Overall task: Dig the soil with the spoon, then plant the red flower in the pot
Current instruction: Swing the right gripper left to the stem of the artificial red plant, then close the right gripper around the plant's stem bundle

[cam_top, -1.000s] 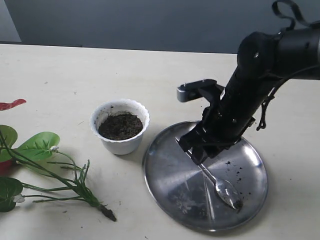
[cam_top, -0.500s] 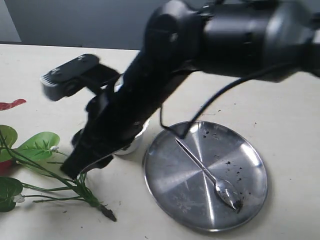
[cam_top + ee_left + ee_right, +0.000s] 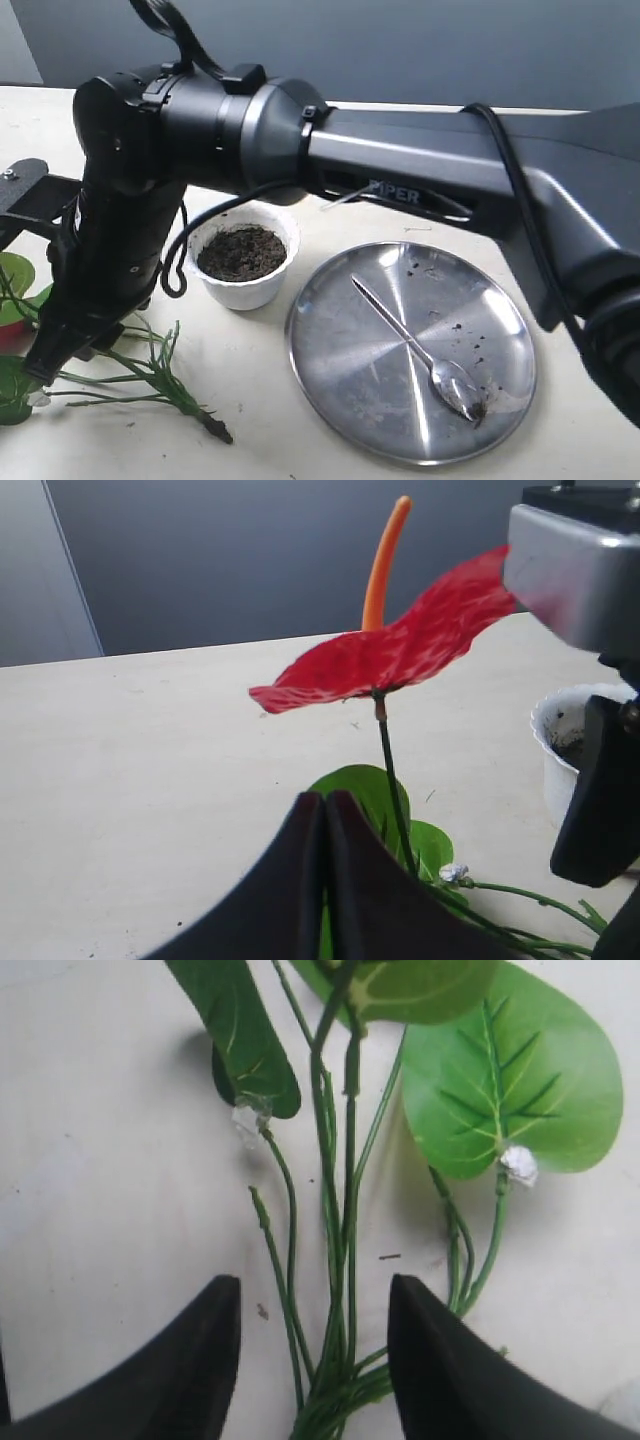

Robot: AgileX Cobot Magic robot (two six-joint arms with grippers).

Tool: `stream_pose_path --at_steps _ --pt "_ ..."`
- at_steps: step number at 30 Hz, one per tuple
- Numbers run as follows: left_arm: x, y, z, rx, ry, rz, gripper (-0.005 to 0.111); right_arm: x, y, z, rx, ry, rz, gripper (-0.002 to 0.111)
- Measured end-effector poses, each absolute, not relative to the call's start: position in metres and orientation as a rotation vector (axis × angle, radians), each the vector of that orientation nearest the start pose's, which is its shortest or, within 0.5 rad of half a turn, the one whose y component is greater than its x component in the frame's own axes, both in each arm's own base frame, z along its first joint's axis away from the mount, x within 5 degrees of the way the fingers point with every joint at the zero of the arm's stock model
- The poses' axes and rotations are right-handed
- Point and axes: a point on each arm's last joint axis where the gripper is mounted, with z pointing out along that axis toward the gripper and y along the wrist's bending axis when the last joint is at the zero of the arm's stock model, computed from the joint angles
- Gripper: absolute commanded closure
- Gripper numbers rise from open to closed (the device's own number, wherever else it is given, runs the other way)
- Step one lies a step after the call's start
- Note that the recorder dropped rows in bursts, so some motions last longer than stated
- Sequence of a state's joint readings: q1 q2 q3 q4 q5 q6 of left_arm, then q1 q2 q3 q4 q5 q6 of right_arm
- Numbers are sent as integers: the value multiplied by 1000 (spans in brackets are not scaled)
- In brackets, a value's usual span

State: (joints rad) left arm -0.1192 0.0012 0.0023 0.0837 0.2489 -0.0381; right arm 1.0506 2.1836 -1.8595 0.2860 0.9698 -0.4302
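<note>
Cream worktop (image 3: 400, 170), dark grey wall (image 3: 400, 50). Right gripper (image 3: 312, 1355) jaws spread astride red flower (image 3: 340, 1260) stems; left gripper (image 3: 325, 880) jaws pressed together.

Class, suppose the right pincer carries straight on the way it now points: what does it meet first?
Most likely the red flower: its green stems lie between the open right pincer, table underneath. Depth is uncertain.

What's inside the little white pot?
The pot holds dark crumbly soil, filling it nearly to the scalloped rim. Nothing is planted in it yet. What lies deeper under the soil's surface is hidden.
</note>
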Motion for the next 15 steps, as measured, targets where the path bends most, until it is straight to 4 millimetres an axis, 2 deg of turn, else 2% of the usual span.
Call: stream_pose_path --at_steps 8,15 --pt "55 -5 190 125 1731 -38 106 218 428 204 -1781 2200 511 63" --pt "55 -5 190 125 1731 -38 106 222 434 174 -1784 2236 498 63"
